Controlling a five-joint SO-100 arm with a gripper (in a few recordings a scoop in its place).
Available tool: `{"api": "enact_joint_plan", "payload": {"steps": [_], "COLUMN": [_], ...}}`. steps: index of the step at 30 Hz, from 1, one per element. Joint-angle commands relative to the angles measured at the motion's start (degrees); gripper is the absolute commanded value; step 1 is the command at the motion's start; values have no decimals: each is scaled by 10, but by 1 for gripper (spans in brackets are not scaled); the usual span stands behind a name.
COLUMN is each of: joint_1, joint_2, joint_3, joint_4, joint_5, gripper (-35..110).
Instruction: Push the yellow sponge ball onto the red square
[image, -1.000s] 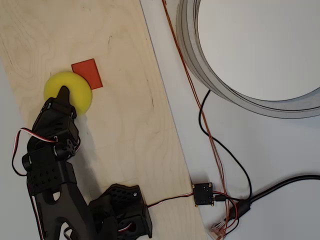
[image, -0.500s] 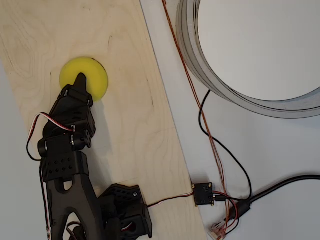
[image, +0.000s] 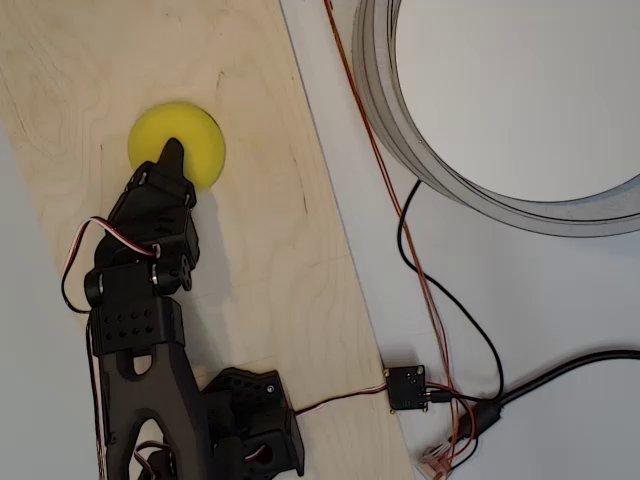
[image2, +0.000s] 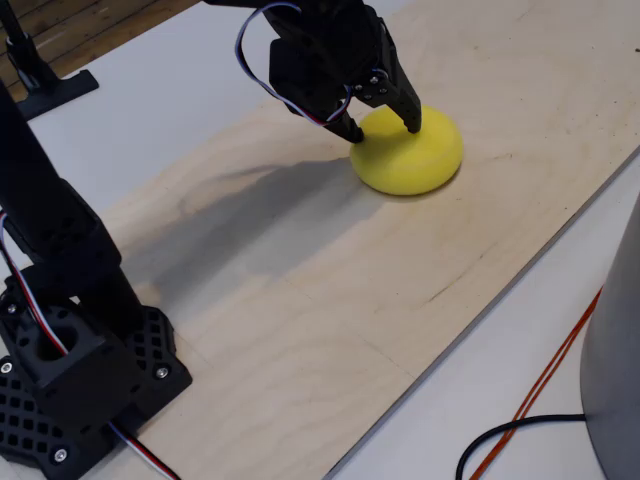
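Note:
The yellow sponge ball (image: 185, 135) (image2: 415, 155) lies on the pale wooden board (image: 260, 240). The red square is hidden; no red shows around the ball. My black gripper (image: 172, 156) (image2: 384, 128) leans against the ball's near side, its tip lying over the ball in the overhead view. In the fixed view its two fingertips (image2: 412, 122) stand apart, both touching the ball's upper left flank. The gripper is open and holds nothing.
A large grey ring-shaped tub (image: 400, 130) stands off the board at the upper right. Orange and black cables (image: 430, 290) run to a small circuit board (image: 407, 387). The arm's base (image: 245, 420) (image2: 75, 370) sits at the board's near end.
The gripper has moved up and to the right in the overhead view, pushing the ball with it. The ball now covers the red square that showed beside it a second ago.

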Motion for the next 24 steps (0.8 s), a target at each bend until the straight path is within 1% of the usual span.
{"api": "enact_joint_plan", "payload": {"steps": [1,24], "joint_1": [10,-4], "joint_2": [1,-24], "joint_3": [-20,-60], "joint_4": [-1,1], "joint_5": [12,25], "gripper": [21,21]}}
